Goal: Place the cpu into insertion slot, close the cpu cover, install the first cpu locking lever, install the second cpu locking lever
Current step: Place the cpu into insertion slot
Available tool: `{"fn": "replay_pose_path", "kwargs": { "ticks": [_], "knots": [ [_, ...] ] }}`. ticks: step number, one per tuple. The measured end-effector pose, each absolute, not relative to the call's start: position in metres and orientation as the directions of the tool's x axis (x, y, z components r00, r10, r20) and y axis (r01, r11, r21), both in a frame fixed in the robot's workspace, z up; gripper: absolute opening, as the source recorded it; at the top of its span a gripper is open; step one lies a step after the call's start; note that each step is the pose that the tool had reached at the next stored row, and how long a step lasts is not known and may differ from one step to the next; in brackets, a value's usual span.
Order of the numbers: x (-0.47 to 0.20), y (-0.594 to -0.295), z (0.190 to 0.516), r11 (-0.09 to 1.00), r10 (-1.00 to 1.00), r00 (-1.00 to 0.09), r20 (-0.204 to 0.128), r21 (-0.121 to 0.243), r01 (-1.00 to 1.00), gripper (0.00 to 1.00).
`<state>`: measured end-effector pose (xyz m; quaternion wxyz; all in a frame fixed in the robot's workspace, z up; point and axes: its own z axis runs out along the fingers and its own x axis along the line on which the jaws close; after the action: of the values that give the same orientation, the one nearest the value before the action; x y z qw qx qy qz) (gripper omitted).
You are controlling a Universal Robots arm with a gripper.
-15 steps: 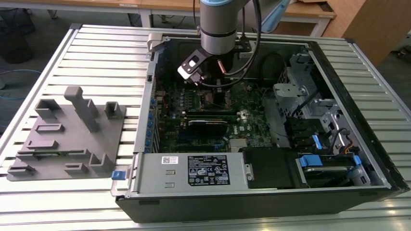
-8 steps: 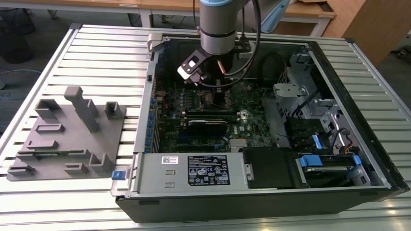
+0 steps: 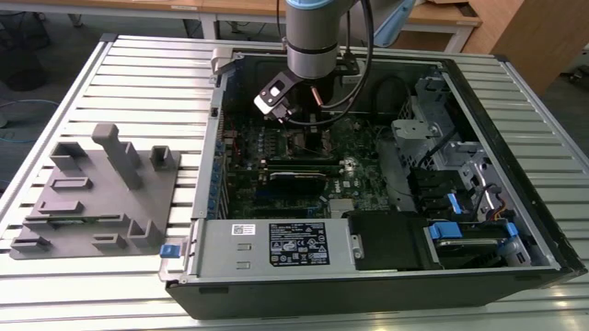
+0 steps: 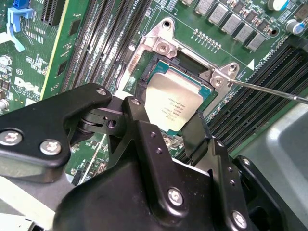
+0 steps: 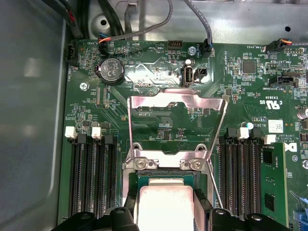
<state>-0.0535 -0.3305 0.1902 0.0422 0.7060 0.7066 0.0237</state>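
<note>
The cpu (image 4: pixel 174 102), a flat silver-topped square, lies level in the insertion slot (image 4: pixel 179 63), whose silver rim borders it on the green motherboard. My gripper (image 4: pixel 166 114) straddles it, with a black finger (image 4: pixel 138 113) pressed on one edge and the other finger (image 4: pixel 196 132) on the opposite edge. In the first wrist view the cpu (image 5: pixel 164 202) sits between the fingertips of the gripper (image 5: pixel 166 214). The cpu cover (image 5: pixel 178 102) stands raised open behind the slot, its square window showing the board. A thin lever rod (image 4: pixel 269 89) sticks out beside the slot. In the exterior view the gripper (image 3: pixel 308 132) hangs inside the open computer case.
Long black memory slots (image 5: pixel 91 178) flank the socket on both sides. A grey drive cage (image 3: pixel 432 138) and cables stand at the exterior view's right, and a power supply box (image 3: pixel 276 245) at the case front. A grey fixture (image 3: pixel 101 193) lies on the slatted table at the exterior view's left.
</note>
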Motion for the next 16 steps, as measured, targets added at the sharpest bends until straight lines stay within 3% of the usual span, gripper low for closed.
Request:
{"fn": "replay_pose_path", "kwargs": {
  "ticks": [16],
  "knots": [
    [-0.0535,-0.3305,0.1930,0.001,1.000,0.001,-0.026,0.093,0.996,0.54]
  ]
}}
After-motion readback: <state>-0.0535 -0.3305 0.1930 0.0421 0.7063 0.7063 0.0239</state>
